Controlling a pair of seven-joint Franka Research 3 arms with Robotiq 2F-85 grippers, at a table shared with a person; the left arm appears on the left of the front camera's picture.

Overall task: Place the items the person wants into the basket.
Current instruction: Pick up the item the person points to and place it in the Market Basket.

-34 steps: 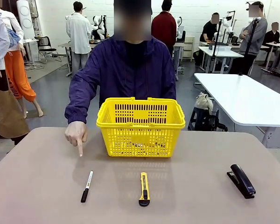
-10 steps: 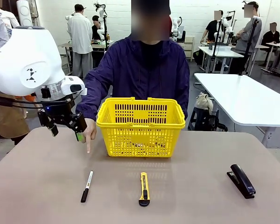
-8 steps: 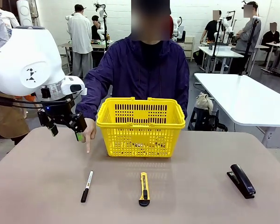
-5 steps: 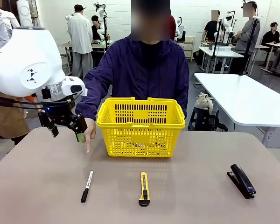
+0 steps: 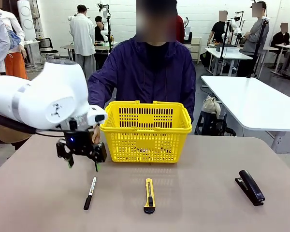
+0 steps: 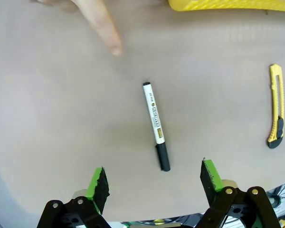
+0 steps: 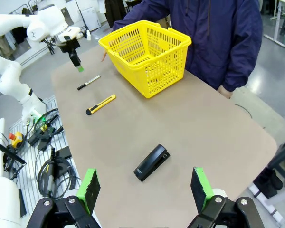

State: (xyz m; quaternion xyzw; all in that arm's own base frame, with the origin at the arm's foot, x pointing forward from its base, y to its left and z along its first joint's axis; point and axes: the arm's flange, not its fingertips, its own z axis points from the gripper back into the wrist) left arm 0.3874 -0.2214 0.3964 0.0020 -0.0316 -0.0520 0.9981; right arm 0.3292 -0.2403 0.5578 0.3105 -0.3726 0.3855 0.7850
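A white marker with a black cap lies on the table left of centre, shown lengthwise as the marker in the left wrist view. My left gripper hangs open a little above and behind it, jaws wide apart, and the gripper holds nothing. The person's pointing finger rests on the table beyond the marker. The yellow basket stands in front of the person. My right gripper is open and high above the table's right end.
A yellow-and-black utility knife lies at the front centre, right of the marker. A black stapler lies at the right, also below my right gripper as the stapler. Bare table surrounds the marker.
My left arm has swung down and to the right, from beside the person's hand to above the marker. The person's hand is now largely behind the gripper. Both grippers stay open.
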